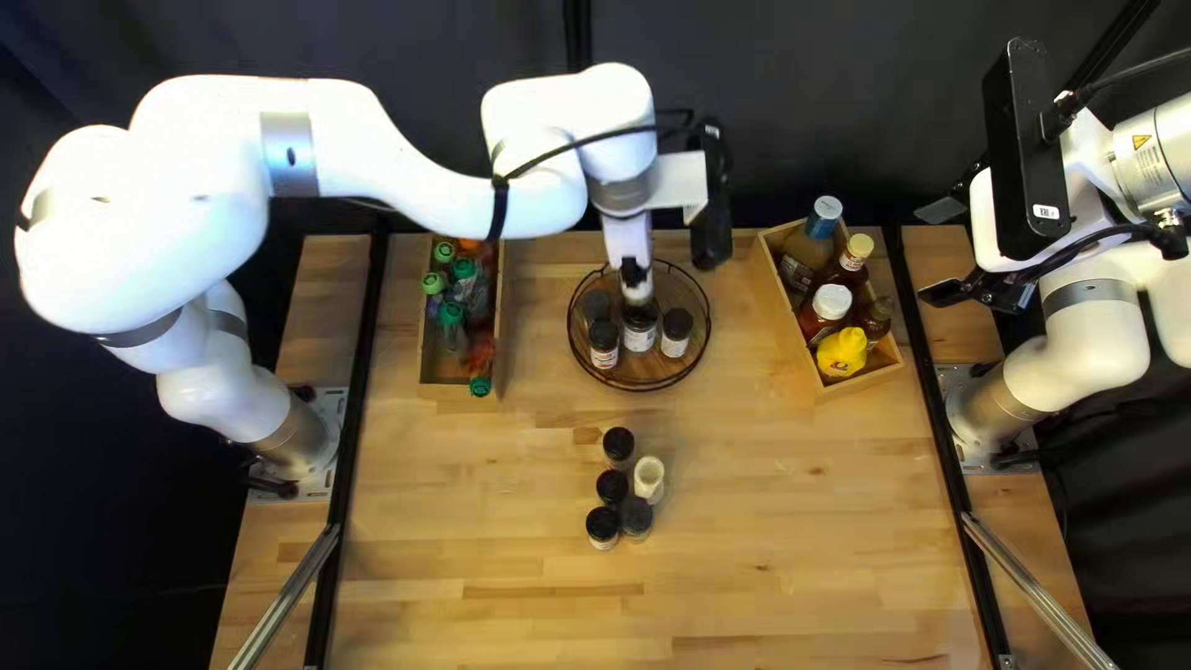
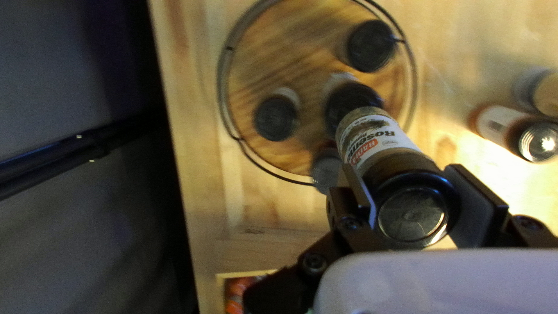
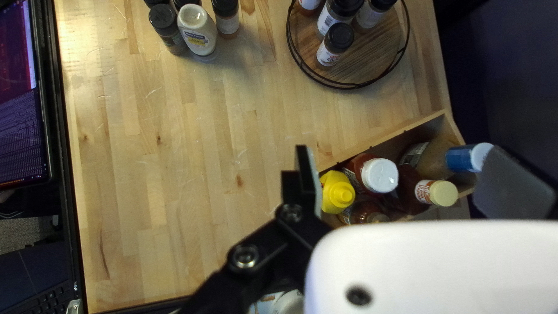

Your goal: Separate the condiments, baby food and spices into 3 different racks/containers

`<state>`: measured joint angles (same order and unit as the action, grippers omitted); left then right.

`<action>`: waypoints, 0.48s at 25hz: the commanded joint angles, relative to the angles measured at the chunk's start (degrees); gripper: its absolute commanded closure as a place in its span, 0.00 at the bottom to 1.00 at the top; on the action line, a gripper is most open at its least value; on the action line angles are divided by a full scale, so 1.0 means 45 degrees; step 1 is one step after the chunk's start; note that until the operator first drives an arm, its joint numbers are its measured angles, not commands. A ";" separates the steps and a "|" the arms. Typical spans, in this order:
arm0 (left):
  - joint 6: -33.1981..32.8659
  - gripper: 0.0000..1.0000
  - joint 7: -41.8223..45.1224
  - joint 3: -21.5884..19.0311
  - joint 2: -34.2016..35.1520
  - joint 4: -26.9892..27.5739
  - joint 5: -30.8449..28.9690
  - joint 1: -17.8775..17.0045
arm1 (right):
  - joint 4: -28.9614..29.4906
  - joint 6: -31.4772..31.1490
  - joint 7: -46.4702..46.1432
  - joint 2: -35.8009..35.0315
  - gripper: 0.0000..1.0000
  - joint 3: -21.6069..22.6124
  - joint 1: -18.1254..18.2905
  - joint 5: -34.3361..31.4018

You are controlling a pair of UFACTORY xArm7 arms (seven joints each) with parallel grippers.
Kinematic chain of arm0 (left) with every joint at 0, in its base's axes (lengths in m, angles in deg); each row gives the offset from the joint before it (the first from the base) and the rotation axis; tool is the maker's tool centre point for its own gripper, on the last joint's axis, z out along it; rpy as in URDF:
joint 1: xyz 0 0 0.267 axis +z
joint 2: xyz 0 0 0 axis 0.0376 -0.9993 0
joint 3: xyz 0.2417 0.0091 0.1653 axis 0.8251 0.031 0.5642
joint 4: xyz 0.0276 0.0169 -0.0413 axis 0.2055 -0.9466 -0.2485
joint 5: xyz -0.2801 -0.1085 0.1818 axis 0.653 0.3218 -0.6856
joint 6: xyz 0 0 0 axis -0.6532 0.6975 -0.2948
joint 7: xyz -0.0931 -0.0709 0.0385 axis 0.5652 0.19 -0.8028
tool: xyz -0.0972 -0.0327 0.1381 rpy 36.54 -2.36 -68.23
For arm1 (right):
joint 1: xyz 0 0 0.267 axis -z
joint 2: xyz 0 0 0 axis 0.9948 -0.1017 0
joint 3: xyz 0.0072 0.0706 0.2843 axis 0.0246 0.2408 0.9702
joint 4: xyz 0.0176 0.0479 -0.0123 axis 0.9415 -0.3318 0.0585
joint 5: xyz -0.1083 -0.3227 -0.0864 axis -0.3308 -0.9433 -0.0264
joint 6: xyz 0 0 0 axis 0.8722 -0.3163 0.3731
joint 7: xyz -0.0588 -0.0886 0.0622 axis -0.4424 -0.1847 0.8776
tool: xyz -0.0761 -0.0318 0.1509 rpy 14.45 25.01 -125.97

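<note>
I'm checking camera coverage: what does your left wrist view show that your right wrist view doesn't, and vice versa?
Only the left wrist view: my left gripper shut on a dark-capped jar, and a box corner holding something orange.
Only the right wrist view: my right gripper, open; the condiment box with its yellow bottle; a screen.
Both: the round rack with dark-capped jars, and loose jars on the tabletop.

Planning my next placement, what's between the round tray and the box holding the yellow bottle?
Just bare tabletop between the round tray and that box, seen in the right wrist view.
</note>
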<state>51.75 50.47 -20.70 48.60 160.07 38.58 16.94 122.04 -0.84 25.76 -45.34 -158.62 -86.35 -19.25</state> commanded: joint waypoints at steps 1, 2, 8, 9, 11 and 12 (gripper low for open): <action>-0.0870 1.00 0.0035 0.0238 -0.0323 -0.0359 -0.0152 0.0232 | 0.0000 0.0000 0.0000 0.0000 0.00 0.0000 0.0000 0.0000; -0.1029 1.00 0.0080 0.0272 -0.0411 -0.0411 -0.0199 0.0253 | 0.0000 0.0000 0.0000 0.0000 0.00 0.0000 0.0000 0.0000; -0.1470 1.00 0.0555 0.0298 -0.1143 -0.0236 -0.0418 0.0144 | 0.0000 0.0000 0.0000 0.0000 0.00 0.0000 0.0000 0.0000; -0.1508 1.00 0.0859 0.0336 -0.1382 -0.0093 -0.0536 0.0085 | 0.0000 0.0000 0.0000 0.0000 0.00 0.0000 0.0000 0.0000; -0.1583 1.00 0.1334 0.0373 -0.1792 0.0177 -0.0671 -0.0030 | 0.0000 0.0000 0.0000 0.0000 0.00 0.0000 0.0000 0.0000; -0.1634 1.00 0.1565 0.0385 -0.1993 0.0302 -0.0718 -0.0095 | 0.0000 0.0000 0.0000 0.0000 0.00 0.0000 0.0000 0.0000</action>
<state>44.92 55.18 -19.16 41.77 160.12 36.03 17.23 122.04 -0.84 25.76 -45.34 -158.62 -86.35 -19.25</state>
